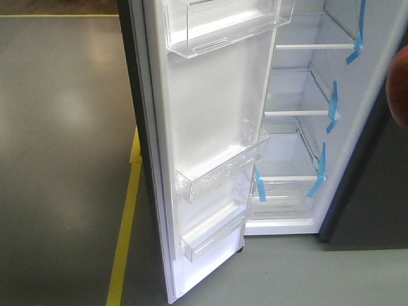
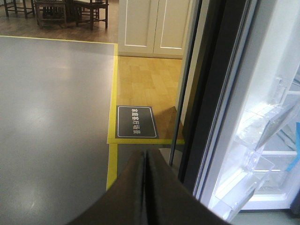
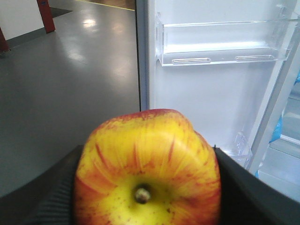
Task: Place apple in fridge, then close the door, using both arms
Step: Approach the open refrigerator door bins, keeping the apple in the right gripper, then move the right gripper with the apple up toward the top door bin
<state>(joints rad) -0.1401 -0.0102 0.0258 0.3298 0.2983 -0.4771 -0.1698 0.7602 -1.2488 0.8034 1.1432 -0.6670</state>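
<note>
Grey shiny floor (image 1: 64, 127) w/ yellow line (image 1: 124, 236) nr open door (image 1: 210, 115), apple (image 3: 145, 168) gripped

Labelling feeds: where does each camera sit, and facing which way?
Front: on the robot, facing the open white-interior fridge and its white-lined door; no arm clearly visible.
Left wrist: behind shut left hand, facing grey floor past the door's edge.
Right wrist: behind right hand gripping round red-yellow apple, facing door liner.
All show clear plastic door bins.
</note>
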